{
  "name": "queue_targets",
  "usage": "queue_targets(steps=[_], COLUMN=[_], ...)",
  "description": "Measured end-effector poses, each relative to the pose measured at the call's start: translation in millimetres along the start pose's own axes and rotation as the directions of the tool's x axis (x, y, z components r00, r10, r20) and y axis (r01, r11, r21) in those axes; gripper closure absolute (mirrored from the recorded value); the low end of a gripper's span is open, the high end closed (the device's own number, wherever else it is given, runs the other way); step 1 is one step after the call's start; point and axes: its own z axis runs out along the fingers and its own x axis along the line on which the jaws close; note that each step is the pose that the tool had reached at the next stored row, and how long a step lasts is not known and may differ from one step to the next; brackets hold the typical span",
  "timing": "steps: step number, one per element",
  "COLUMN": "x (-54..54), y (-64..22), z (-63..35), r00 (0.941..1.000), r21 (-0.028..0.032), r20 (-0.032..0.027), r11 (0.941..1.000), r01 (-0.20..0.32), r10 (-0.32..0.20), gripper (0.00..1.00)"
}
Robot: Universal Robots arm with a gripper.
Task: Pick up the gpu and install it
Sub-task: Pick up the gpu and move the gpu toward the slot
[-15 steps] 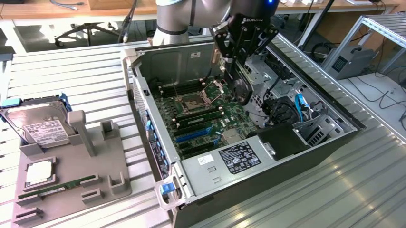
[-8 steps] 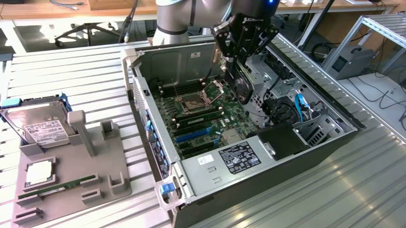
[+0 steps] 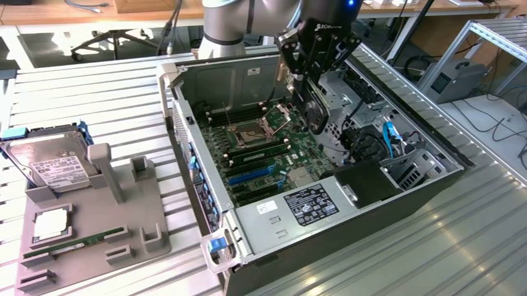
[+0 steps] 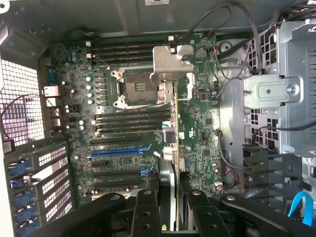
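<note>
The claw [image 3: 307, 83] hangs inside the open computer case [image 3: 239, 77], which lies on its side on the slatted metal counter [image 3: 82, 98]. Its fingers are closed narrowly on the gpu [image 3: 313, 111], a thin dark card held on edge, reaching out sideways from the fingers above the motherboard [image 3: 272, 157]. In the exterior view the card sits over the board, just to the exterior view's right of the CPU socket [image 3: 247, 134] and near the grey drive cage wall. Its lower edge does not touch the board. In the wrist view the claw [image 4: 170, 217] shows two black fingers [image 4: 145, 212] pressed on either face of the gpu [image 4: 168, 148], which is seen edge-on as a narrow strip running away from the fingers. Its silver bracket [image 4: 170, 64] is at the far end, overlapping the CPU socket [image 4: 133, 89]. The card hangs above the motherboard [image 4: 197, 133] and is not seated in the blue slot [image 4: 116, 152] beside it. A power supply [image 3: 309, 203] with a white-printed label fills the near end of the case, and a blue cable [image 3: 389, 137] loops by the drive bays. Well apart, on the exterior view's left, a grey holder [image 3: 107, 228] on the counter carries a hard drive [image 3: 53, 163], a processor chip [image 3: 51, 223] and a green RAM stick [image 3: 74, 243] — all untouched.
</note>
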Motion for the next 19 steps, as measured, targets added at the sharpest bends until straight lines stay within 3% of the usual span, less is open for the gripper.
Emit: queue_targets(steps=[19], x=[-7.3], y=[3.9], z=[6.5], r00=[1.0000], r21=[0.0003], r20=[0.0001], r11=[1.0000], r01=[0.000], r10=[0.000], gripper=[0.73])
